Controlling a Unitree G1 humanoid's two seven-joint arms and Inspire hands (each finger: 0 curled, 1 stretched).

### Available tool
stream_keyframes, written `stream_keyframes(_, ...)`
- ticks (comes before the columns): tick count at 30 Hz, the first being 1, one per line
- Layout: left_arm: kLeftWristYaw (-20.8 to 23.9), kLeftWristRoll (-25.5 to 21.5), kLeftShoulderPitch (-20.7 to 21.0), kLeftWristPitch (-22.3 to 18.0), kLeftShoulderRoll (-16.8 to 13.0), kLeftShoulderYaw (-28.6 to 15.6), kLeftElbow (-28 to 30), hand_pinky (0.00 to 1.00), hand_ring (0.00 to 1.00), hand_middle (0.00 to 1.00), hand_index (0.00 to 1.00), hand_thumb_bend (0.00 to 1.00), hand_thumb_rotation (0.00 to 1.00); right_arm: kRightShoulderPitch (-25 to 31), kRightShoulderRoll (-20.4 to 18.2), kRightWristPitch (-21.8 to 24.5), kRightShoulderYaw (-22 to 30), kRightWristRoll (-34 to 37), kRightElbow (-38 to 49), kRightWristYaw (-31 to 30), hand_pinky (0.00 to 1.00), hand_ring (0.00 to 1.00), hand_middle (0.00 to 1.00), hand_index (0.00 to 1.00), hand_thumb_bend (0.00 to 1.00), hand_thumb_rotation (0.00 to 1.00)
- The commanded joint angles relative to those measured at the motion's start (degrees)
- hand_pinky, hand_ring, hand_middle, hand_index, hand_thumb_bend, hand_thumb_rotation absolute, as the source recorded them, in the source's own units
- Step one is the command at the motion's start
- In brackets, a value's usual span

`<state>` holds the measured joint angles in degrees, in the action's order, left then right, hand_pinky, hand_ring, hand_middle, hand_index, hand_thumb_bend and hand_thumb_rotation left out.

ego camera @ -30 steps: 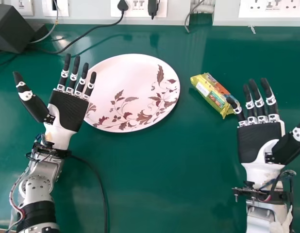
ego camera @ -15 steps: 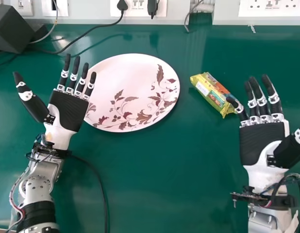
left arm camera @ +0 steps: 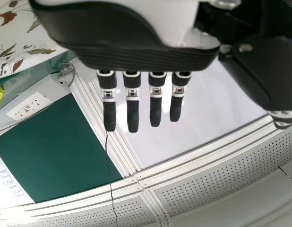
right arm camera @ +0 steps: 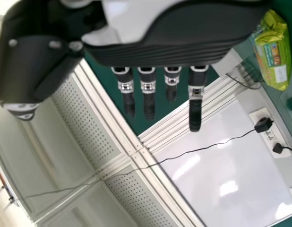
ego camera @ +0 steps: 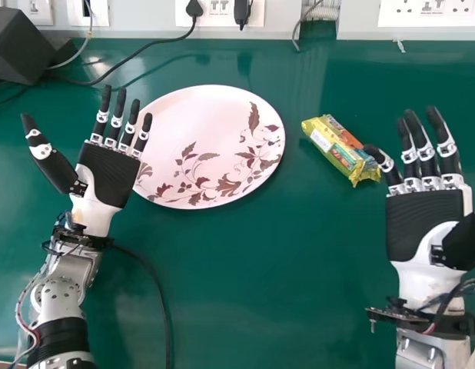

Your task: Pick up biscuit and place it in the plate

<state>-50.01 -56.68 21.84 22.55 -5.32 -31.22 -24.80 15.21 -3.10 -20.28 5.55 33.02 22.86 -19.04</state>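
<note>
The yellow biscuit packet point(ego camera: 341, 149) lies slanted on the green table, right of the plate; the right wrist view also shows the packet point(right arm camera: 273, 51). A white plate with brown leaf patterns point(ego camera: 199, 138) lies flat at the centre, with nothing on it. My right hand point(ego camera: 426, 227) is open, palm up, just right of the packet, one fingertip close to its right end; whether they touch I cannot tell. The right hand point(right arm camera: 174, 40) has straight fingers in its wrist view. My left hand point(ego camera: 108, 175) is open by the plate's left edge; in its wrist view the left hand point(left arm camera: 136, 47) has straight fingers.
A dark box point(ego camera: 21, 44) stands at the table's far left corner, with cables point(ego camera: 134, 58) running from it towards the wall sockets point(ego camera: 220, 9). Another black cable point(ego camera: 159, 296) lies on the table beside the left forearm.
My right hand has shifted right and slightly away from the robot, its fingers still extended. The left hand, the plate and the packet have stayed in place.
</note>
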Motion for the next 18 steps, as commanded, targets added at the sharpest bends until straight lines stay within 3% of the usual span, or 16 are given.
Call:
stream_keyframes(1, -0.4, 0.5, -3.3, 0.5, 1.3, 0.2, -3.0, 0.76, 0.82, 0.89, 0.91, 1.00, 0.71, 1.0, -0.7, -0.9, -0.4, -1.0, 1.5, 0.5, 0.65, 0.79, 0.88, 0.89, 0.95, 0.28)
stream_keyframes(18, -0.2, 0.3, -3.6, 0.6, 1.6, 0.3, -2.6, 0.80, 0.83, 0.89, 0.91, 1.00, 0.70, 1.6, 1.3, -1.7, -0.5, -10.6, 6.3, 4.0, 0.65, 0.79, 0.87, 0.89, 0.95, 0.27)
